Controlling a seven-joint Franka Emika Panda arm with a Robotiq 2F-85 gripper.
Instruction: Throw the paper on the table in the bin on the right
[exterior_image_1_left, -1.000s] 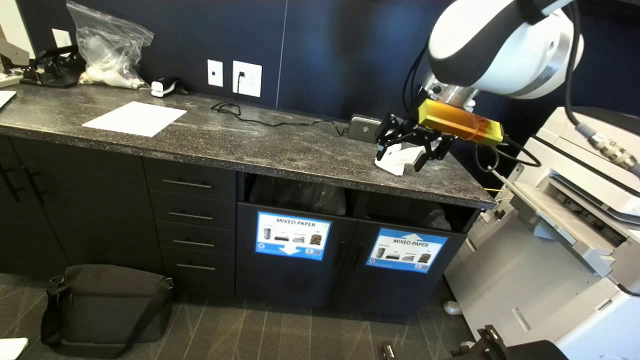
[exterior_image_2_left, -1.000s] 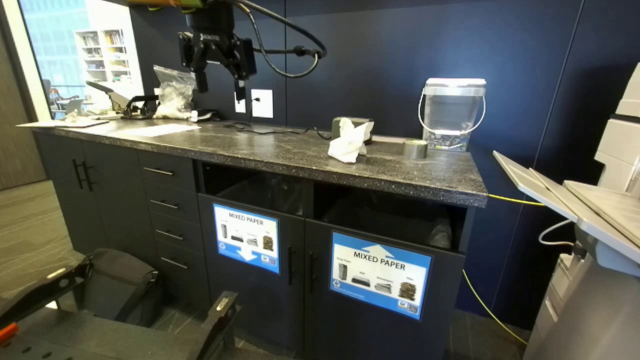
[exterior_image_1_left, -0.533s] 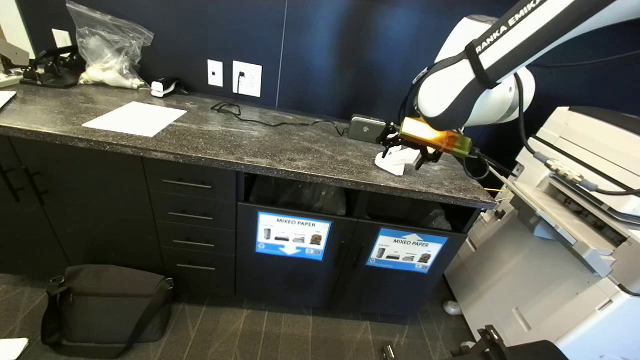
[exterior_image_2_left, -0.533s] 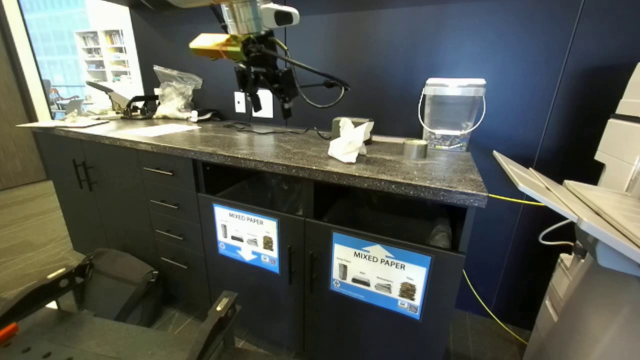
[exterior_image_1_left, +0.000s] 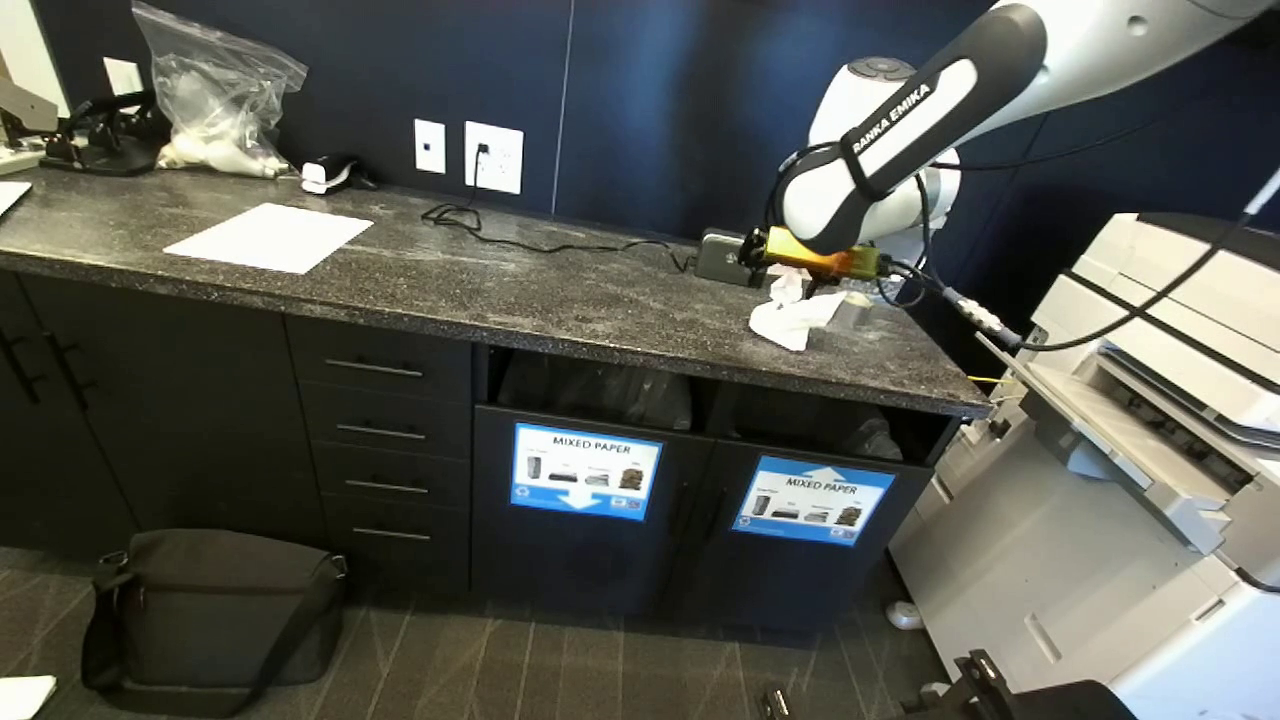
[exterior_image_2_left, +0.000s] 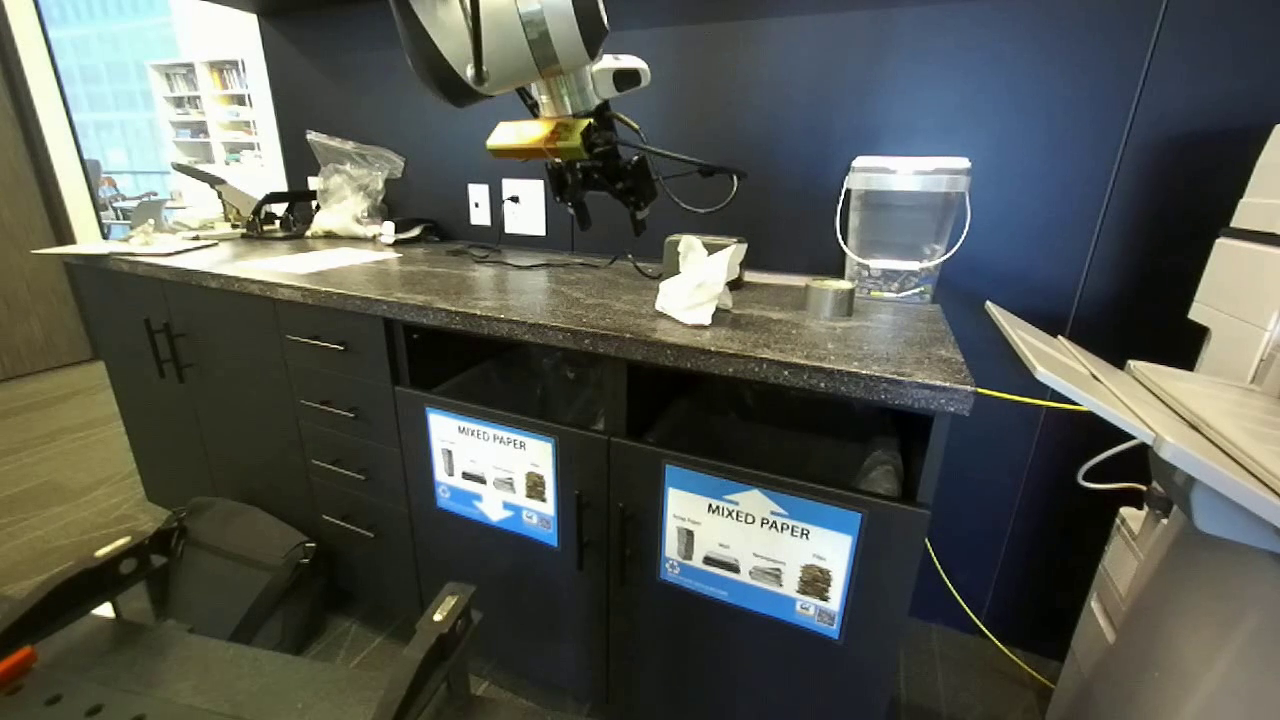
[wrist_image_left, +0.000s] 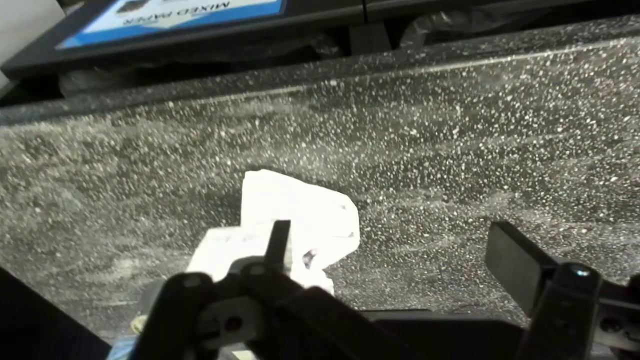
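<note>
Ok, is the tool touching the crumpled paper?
Apart: in an exterior view, the tool hangs higher than the crumpled paper, a clear gap between them.

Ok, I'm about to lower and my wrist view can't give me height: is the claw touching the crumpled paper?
Observer: No, in an exterior view a gap shows between the raised claw and the crumpled paper.
Operator: Is there other paper around that I could mix it up with?
Observer: Both exterior views show a flat white sheet farther along the counter, toward the clear plastic bag.
Operator: My picture shows part of a label on the right bin; does the left bin have one?
Observer: Yes, in both exterior views it carries a MIXED PAPER label too.
</note>
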